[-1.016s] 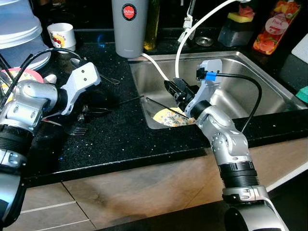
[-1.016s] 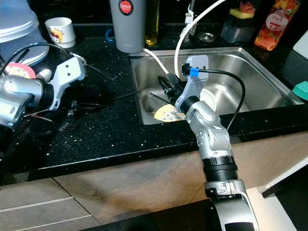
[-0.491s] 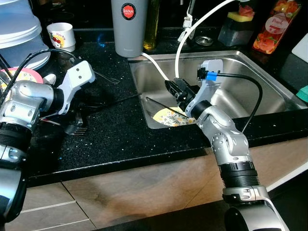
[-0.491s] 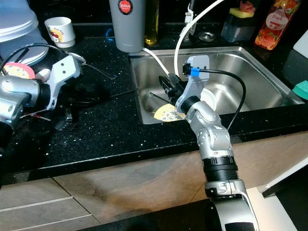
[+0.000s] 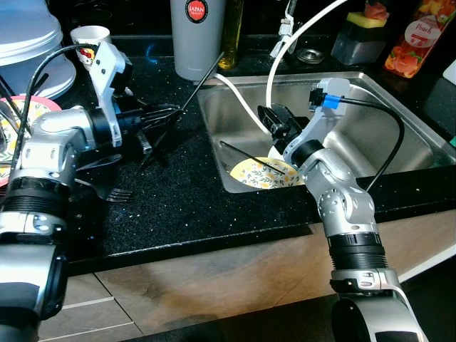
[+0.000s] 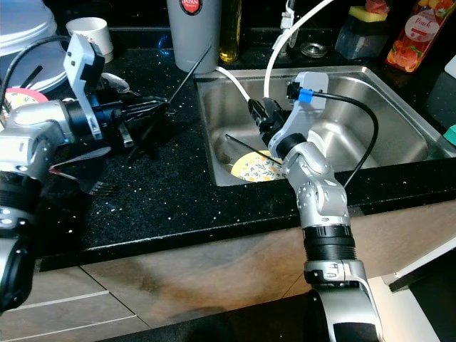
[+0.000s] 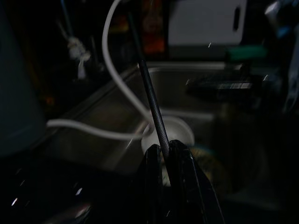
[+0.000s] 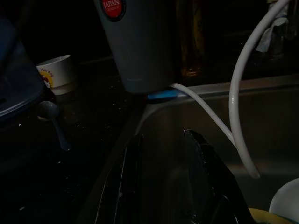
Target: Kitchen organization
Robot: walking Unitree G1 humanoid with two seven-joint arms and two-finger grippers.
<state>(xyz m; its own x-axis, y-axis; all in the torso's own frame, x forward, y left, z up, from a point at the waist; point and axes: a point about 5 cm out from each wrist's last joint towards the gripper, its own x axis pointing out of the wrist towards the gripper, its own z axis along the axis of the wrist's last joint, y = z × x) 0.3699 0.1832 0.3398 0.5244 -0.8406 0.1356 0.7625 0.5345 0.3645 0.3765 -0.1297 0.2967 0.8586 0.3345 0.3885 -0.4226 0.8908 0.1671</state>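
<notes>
L arm: bent across the black worktop (image 5: 214,206), forearm level, wrist cam plate upright.
L claw (image 5: 165,114): points toward the sink (image 5: 370,114); fingers (image 7: 180,186) pinched tight on a chopstick (image 5: 203,84).
Chopstick: thin, dark, straight; held at its low end, angled up & away over the worktop, tip near the grey tumbler (image 5: 196,35). L wrist view shows fine ribbing on the shaft.
R arm: elbow at worktop edge, forearm reaching up & over the sink rim.
R claw (image 5: 274,121): over the sink, above the plate (image 5: 267,173); fingers (image 8: 203,172) apart w/ a narrow gap, nothing between them.
Plate: yellow patterned, flat on sink floor at the near-left corner; a 2nd stick (image 5: 249,157) lies across it.
Hose (image 5: 285,50): white, loops down into the sink.
Worktop extras: fork (image 5: 117,192) near L arm, mug (image 5: 89,35) & stacked plastic tubs (image 5: 32,43) at back left.
</notes>
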